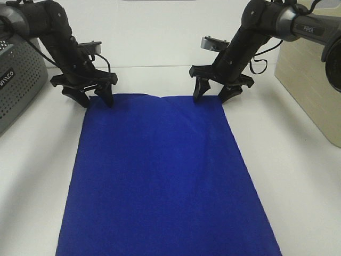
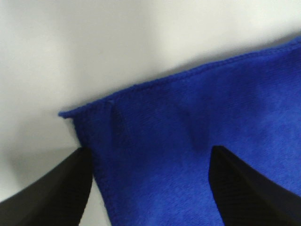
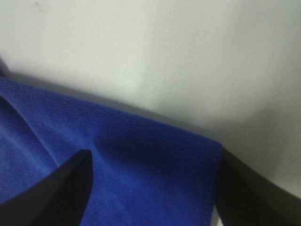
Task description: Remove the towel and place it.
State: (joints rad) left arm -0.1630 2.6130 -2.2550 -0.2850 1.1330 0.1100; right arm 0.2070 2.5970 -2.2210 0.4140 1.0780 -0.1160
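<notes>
The table (image 1: 298, 176) carried the towel (image 1: 165, 176) spread flat, centre, running from far to near edge of view. The left gripper (image 1: 97, 101) stood open astride its far-left corner, the right gripper (image 1: 210, 98) open astride the far-right; neither held anything. Risk: jaws closing shallow would pinch hem only, letting a corner slip on lifting.

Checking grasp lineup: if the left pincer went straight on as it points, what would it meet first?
Probably the towel, at its far left corner: the open left pincer straddles it, one finger over cloth, one off its edge above the table. Gap unclear.
</notes>
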